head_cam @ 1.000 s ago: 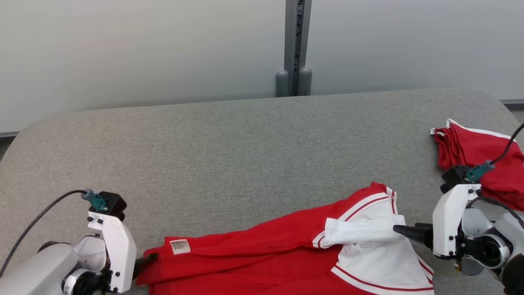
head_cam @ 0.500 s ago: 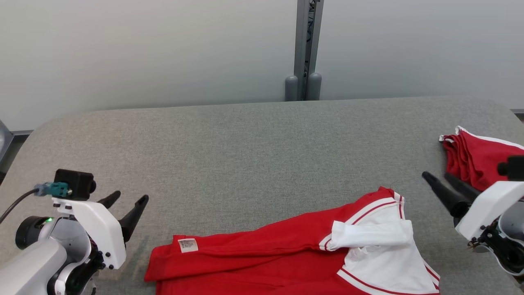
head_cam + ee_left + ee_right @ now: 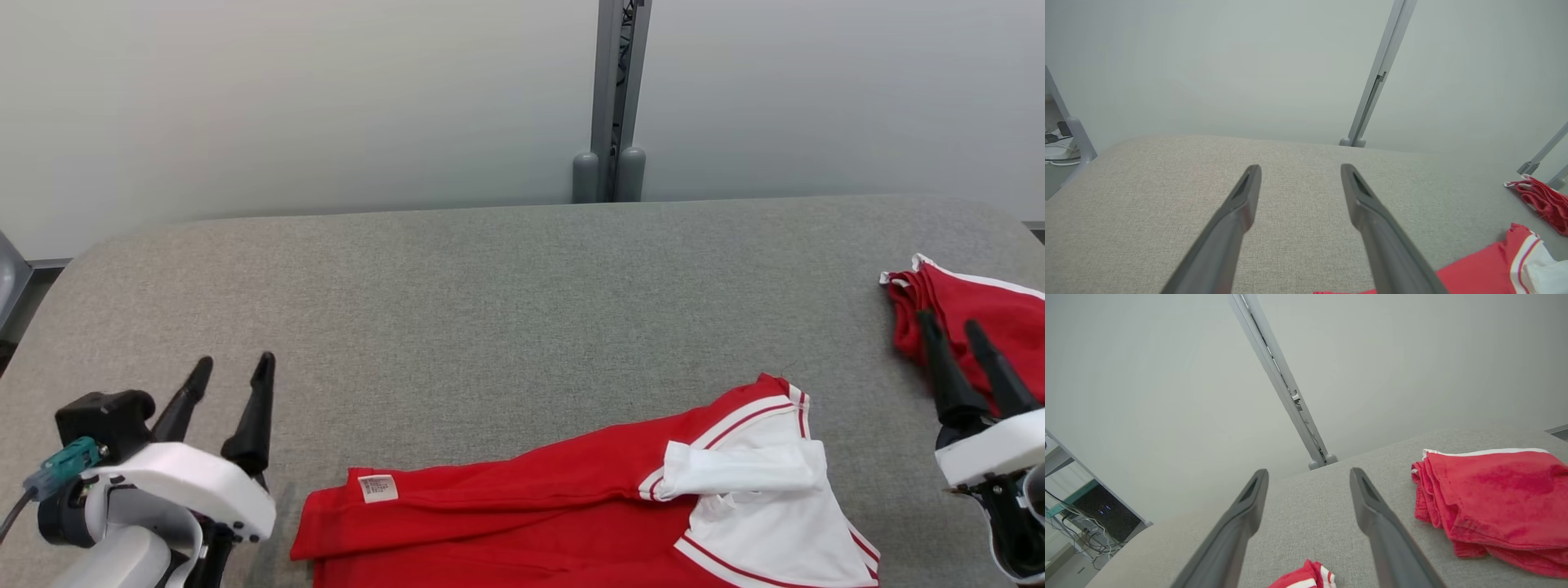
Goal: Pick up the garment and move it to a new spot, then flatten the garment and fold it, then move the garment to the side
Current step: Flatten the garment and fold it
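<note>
The garment (image 3: 531, 506), red with white striped panels and a small white label, lies crumpled lengthwise along the front edge of the grey table (image 3: 490, 286). My left gripper (image 3: 233, 362) stands open just left of the garment's left end, fingers pointing away from me, nothing between them. My right gripper (image 3: 949, 320) is open beyond the garment's white right end, also empty. In the left wrist view the open left gripper (image 3: 1300, 167) hovers over bare table, the garment (image 3: 1494, 261) at lower right. In the right wrist view the right gripper (image 3: 1309, 471) stands over bare table, a corner of the garment (image 3: 1306, 575) at the bottom edge.
A folded pile of red cloth (image 3: 971, 310) sits at the table's right edge, just behind my right fingers; it is also in the right wrist view as the red pile (image 3: 1494, 494). A grey post (image 3: 608, 98) and pale wall panels stand behind the table.
Both grippers have drawn back from the garment's two ends and turned their fingers to point away from me. The garment lies where it was. The camera has shifted slightly.
</note>
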